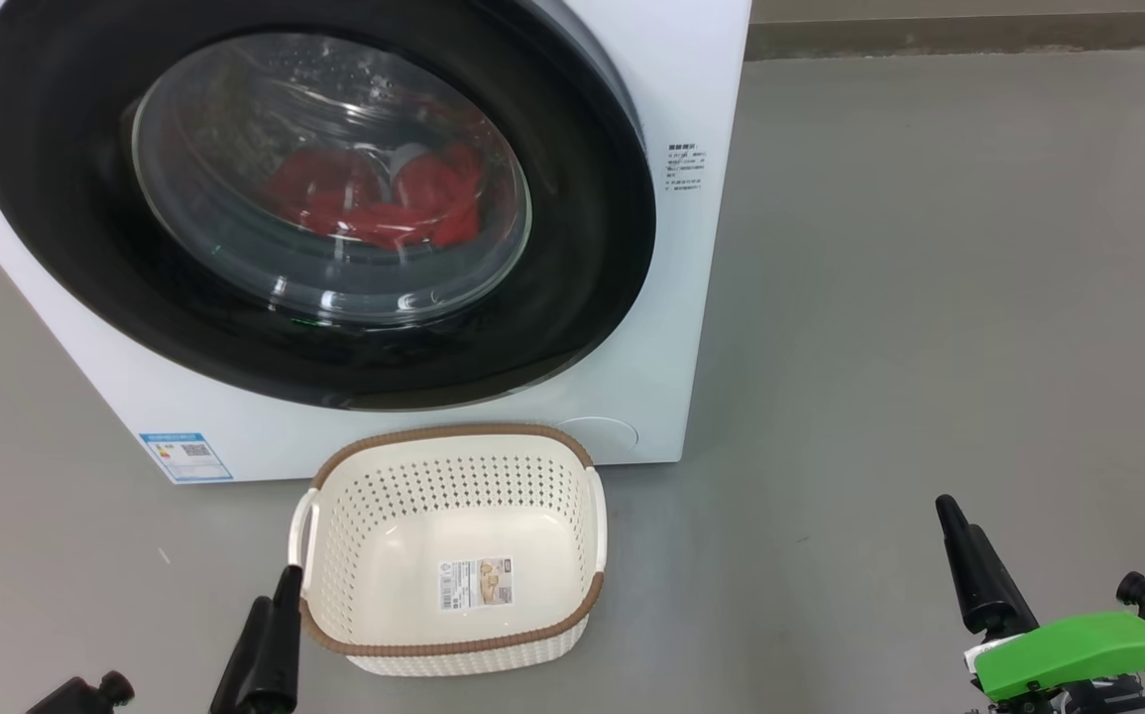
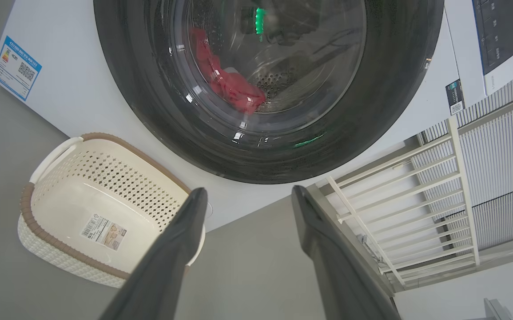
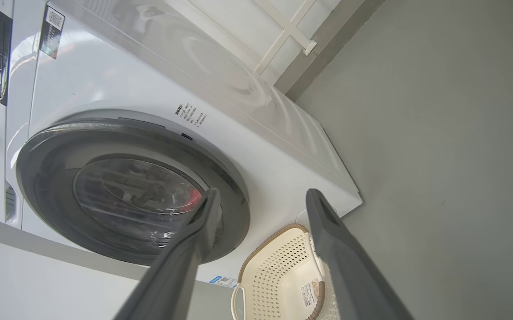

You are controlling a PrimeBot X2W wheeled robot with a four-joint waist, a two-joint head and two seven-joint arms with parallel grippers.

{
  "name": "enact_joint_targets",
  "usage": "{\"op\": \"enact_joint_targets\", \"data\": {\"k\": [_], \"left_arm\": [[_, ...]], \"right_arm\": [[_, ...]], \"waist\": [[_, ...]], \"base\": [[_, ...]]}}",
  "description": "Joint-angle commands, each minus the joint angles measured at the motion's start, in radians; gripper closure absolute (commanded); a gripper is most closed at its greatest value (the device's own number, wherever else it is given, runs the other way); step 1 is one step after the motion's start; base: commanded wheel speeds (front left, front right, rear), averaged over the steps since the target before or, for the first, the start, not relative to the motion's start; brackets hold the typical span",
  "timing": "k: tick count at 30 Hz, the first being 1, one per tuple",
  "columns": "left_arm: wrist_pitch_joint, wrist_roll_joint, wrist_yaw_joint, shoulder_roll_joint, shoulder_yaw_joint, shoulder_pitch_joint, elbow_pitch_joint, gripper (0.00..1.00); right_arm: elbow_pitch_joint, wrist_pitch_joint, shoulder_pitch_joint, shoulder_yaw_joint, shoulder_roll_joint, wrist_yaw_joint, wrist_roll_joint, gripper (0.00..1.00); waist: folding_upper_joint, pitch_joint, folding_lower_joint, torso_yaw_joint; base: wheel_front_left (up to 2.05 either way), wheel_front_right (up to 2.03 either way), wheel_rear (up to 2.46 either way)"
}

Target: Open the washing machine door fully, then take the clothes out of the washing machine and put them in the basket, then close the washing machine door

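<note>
The white washing machine (image 1: 691, 297) (image 2: 74, 89) (image 3: 149, 80) stands on the grey floor. Its round black-rimmed door (image 1: 66, 198) (image 2: 398, 89) (image 3: 52, 186) covers the drum, and the right edge seems to sit slightly off the front panel. Red clothes (image 1: 384, 198) (image 2: 234, 86) (image 3: 196, 195) show through the glass. The cream basket (image 1: 453, 433) (image 2: 25, 209) (image 3: 274, 233) sits empty on the floor just below the door, a sticker on its base. My left gripper (image 1: 203, 625) (image 2: 248, 191) is open beside the basket's left corner. My right gripper (image 1: 1036, 543) (image 3: 263, 191) is open, well right of the basket.
A blue label (image 1: 185, 456) marks the machine's lower left corner. Bare grey floor (image 1: 929, 297) stretches right of the machine to a wall base (image 1: 929, 35). A white barred railing (image 2: 394, 191) stands beyond the machine. A green part (image 1: 1078, 650) sits on my right arm.
</note>
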Motion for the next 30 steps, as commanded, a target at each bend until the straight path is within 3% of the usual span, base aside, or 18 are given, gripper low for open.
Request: {"op": "enact_joint_targets", "data": {"k": [1, 30], "left_arm": [[-0.013, 0.038, 0.006, 0.015, 0.011, -0.014, -0.037, 0.00], [-0.097, 0.372, 0.016, 0.019, 0.003, 0.001, -0.091, 0.00]], "right_arm": [[-0.035, -0.014, -0.015, 0.010, -0.019, 0.000, -0.036, 0.00], [-0.081, -0.096, 0.002, 0.027, -0.028, 0.000, -0.346, 0.00]], "waist": [[-0.0001, 0.001, -0.0001, 0.000], [-0.0001, 0.016, -0.0001, -0.005]], "base": [[0.00, 0.00, 0.00], [0.00, 0.00, 0.00]]}}
